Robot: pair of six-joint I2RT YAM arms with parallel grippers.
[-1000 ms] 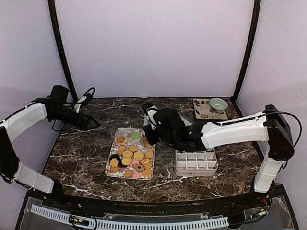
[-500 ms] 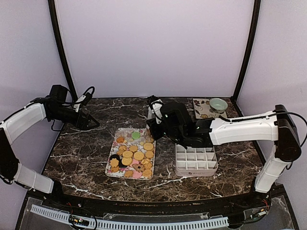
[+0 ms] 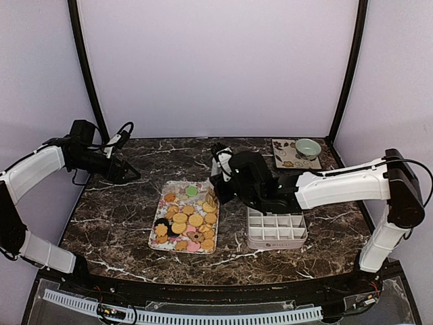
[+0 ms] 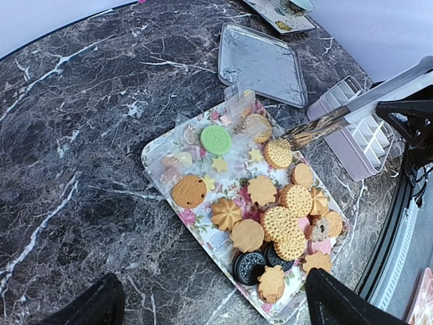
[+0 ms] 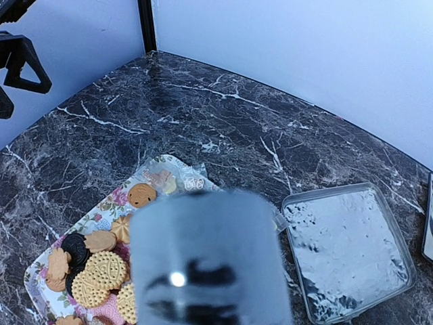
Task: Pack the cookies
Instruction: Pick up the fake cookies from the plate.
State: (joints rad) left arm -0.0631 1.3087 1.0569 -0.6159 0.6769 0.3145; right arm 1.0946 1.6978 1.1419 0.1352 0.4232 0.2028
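Left wrist view: left tool (image 4: 213, 308) spread, released, above bare marble left of the tray; right tool (image 3: 218, 186) clamps metal tongs (image 4: 325, 125), a blur to its own camera; box (image 3: 276, 227) label unreadable.

Marble table (image 3: 122, 210); floral tray (image 4: 193, 218) at centre, metal tongs (image 4: 318, 127) above it; white divided box (image 3: 276, 230) just right; clear lid (image 4: 260, 64) behind; green bowl (image 3: 308, 146) far right.

The right gripper (image 3: 220, 177) is brought down again after the lift of half a second ago. It is now set lower and slightly nearer the counter's front edge, and the tongs (image 4: 325, 123) it carries are lowered with it over the cookies (image 4: 262, 190) at the tray's (image 4: 150, 164) right side.
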